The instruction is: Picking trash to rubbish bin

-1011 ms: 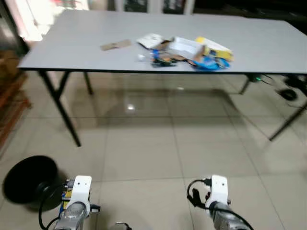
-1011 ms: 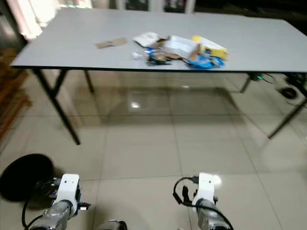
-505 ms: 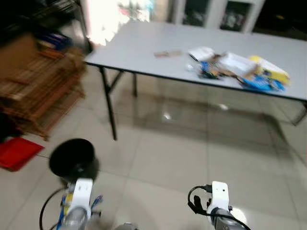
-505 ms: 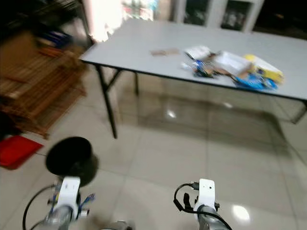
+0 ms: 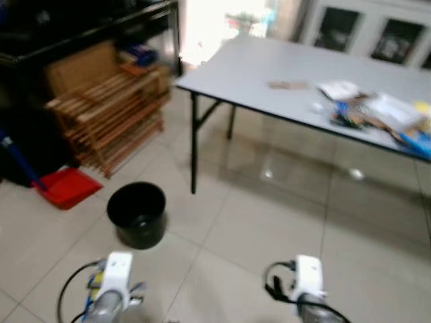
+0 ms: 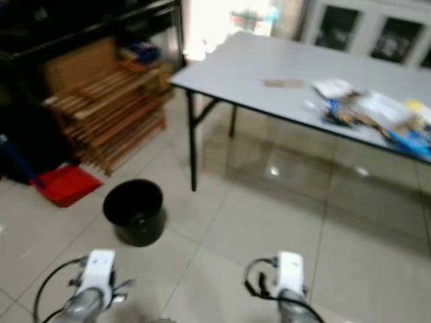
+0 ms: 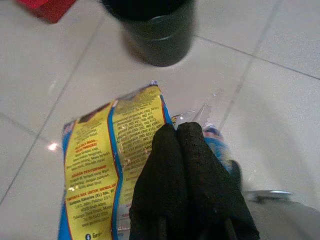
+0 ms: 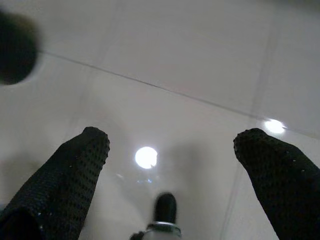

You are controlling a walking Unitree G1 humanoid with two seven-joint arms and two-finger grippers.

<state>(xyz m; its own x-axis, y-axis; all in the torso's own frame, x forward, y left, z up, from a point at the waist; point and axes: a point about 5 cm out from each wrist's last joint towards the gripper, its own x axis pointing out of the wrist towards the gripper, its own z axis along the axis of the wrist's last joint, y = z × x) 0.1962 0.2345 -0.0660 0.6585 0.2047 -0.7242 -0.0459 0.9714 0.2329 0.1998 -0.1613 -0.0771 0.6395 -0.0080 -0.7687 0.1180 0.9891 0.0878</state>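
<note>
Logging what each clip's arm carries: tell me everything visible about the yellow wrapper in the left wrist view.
The yellow wrapper is a glossy, flat plastic snack packet, yellow with a blue border, red edging and small dark print on panels. It looks crinkled and empty, with a clear torn part beside it. The left pincer is shut on it, black fingers pressed together over its right side. It hangs above pale floor tiles, with the black bin just ahead of it.
</note>
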